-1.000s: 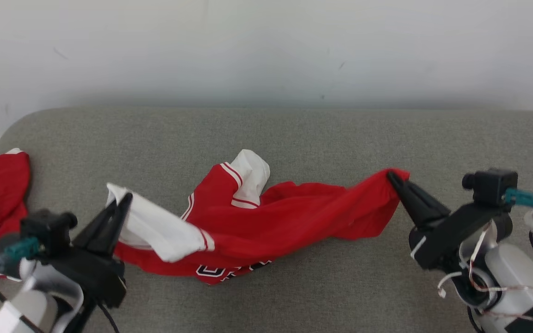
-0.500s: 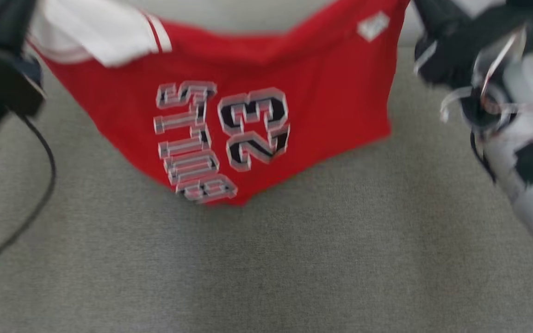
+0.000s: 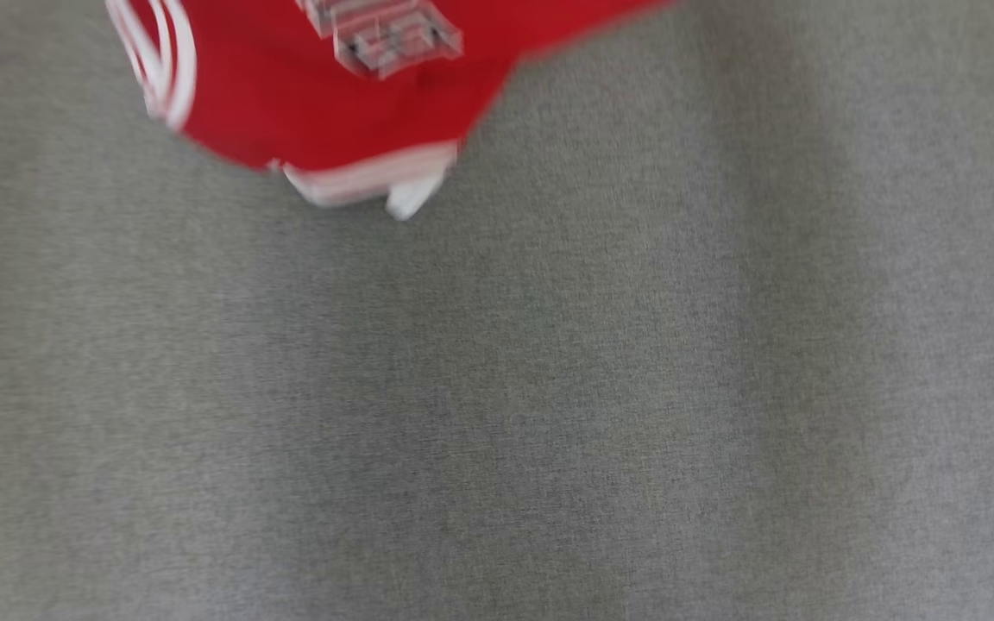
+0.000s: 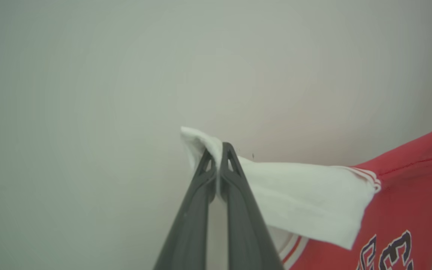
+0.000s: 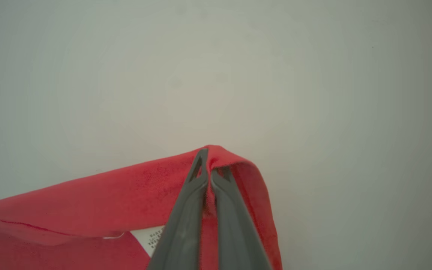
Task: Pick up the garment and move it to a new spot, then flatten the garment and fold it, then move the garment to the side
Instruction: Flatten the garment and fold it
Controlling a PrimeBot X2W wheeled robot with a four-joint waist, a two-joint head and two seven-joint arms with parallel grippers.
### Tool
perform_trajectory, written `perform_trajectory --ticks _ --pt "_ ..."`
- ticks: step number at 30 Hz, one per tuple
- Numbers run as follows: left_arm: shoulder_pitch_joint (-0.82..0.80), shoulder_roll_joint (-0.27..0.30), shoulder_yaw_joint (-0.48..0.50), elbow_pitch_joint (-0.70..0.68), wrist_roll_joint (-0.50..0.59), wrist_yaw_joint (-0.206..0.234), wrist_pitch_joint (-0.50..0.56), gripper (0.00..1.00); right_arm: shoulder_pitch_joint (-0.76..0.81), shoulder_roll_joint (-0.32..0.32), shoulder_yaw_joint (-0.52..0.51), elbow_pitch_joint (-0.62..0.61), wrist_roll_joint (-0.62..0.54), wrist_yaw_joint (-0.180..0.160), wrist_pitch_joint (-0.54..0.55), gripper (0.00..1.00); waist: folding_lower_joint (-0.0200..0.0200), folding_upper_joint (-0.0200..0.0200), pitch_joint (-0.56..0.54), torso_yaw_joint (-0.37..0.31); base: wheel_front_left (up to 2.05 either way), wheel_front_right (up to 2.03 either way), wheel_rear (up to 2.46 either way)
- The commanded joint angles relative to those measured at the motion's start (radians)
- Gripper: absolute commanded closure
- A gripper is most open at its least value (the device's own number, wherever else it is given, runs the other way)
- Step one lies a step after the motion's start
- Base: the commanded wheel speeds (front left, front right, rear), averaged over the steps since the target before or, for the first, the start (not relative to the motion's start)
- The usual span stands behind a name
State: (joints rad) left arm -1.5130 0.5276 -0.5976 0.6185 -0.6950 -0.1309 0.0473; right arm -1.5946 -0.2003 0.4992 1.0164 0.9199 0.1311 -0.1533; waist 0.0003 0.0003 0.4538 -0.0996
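hanging between the two grippers, the red garment (image 5: 88, 202) is being held up in front of a pale wall (image 4: 88, 93). the left gripper (image 4: 218, 150) is being seen with its fingers pressed together, and the garment's white sleeve (image 4: 306, 198) is being pinched right at its fingertips. from that grip the sleeve is being spread away to the right of the fingers in the left wrist view. the red body with dark outlined lettering (image 4: 392, 251) is being shown beyond and below the sleeve.

a red edge of the garment is being clamped between the fingers of the right gripper (image 5: 208, 161), with a fold of cloth being draped over its tips. from there the cloth is being stretched off to the left of the fingers in the right wrist view. a white label (image 5: 150, 238) with small print is being shown just beside the left finger, low down.

in the blurred head view, the garment's lower end, with white trim (image 3: 368, 181), is being seen over a grey fabric surface (image 3: 549, 388). whether it is touching that surface cannot be told.
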Motion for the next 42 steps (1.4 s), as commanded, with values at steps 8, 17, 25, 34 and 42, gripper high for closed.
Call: perform_trajectory --ticks 8,17,25,34,42 --pt "-0.227 -0.075 -0.011 0.173 0.051 0.011 -0.132 1.0 -0.208 -0.013 -0.051 0.168 -0.086 -0.001 -0.112 1.0 -0.0003 -0.0003 0.079 0.004 0.0 0.0 0.0" --pt "-0.306 -0.151 -0.019 0.267 0.06 0.011 -0.262 1.0 -0.16 0.005 -0.279 -0.02 -0.327 -0.001 -0.111 1.0 -0.0003 -0.0003 0.143 0.033 0.0 0.0 0.0" --pt "-0.22 -0.169 -0.021 0.301 -0.007 -0.001 -0.298 1.0 -0.056 0.058 -0.273 -0.083 -0.38 -0.001 -0.111 1.0 -0.0003 -0.0003 0.194 0.028 0.0 0.0 0.0" --pt "-0.026 -0.145 -0.005 0.2 -0.072 0.001 -0.312 1.0 0.122 0.026 -0.165 -0.221 -0.259 -0.001 -0.111 1.0 -0.0003 -0.0003 0.138 0.03 0.0 0.0 0.0" --pt "0.371 -0.114 0.082 -0.032 -0.004 0.04 -0.313 1.0 0.442 -0.062 -0.046 -0.354 -0.121 -0.001 -0.112 1.0 -0.0003 -0.0003 -0.035 0.041 0.0 0.0 0.0"
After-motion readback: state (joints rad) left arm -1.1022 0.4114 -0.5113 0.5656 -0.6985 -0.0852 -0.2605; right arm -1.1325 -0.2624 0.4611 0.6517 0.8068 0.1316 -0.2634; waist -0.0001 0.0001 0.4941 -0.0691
